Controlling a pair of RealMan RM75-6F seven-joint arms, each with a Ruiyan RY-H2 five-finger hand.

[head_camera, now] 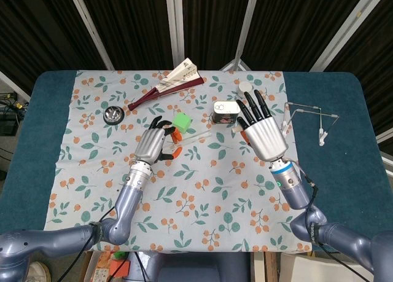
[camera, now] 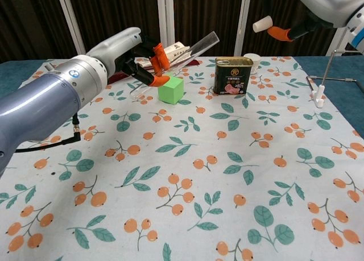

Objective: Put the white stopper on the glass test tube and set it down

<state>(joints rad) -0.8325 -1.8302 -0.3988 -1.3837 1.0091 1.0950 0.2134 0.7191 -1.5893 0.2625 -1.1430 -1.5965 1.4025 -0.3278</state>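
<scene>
From the head view, my left hand [head_camera: 153,144] is curled around the glass test tube [head_camera: 198,136], which sticks out to the right above the cloth, just below the green cube [head_camera: 182,121]. My right hand [head_camera: 260,129] hovers palm-down with its fingers stretched out near the tin can [head_camera: 226,112]; I cannot see the stopper from here. A small white jar [head_camera: 245,88] stands behind the can, and a shallow metal dish [head_camera: 113,114] sits at the left; I cannot tell what either holds. A folded fan [head_camera: 167,86] lies at the back, and a wire stand [head_camera: 310,115] is at the right.

From the chest view, my left hand [camera: 139,56] grips the tube [camera: 196,48] at its lower part, the tube tilted with its open end up and to the right, nothing visible in it. The white stopper [camera: 261,25] is pinched at my right hand's orange fingertips [camera: 278,33], raised well clear of the tube's mouth. The labelled can [camera: 233,75] stands closed on the floral tablecloth [camera: 199,175], right of the cube [camera: 170,90].
</scene>
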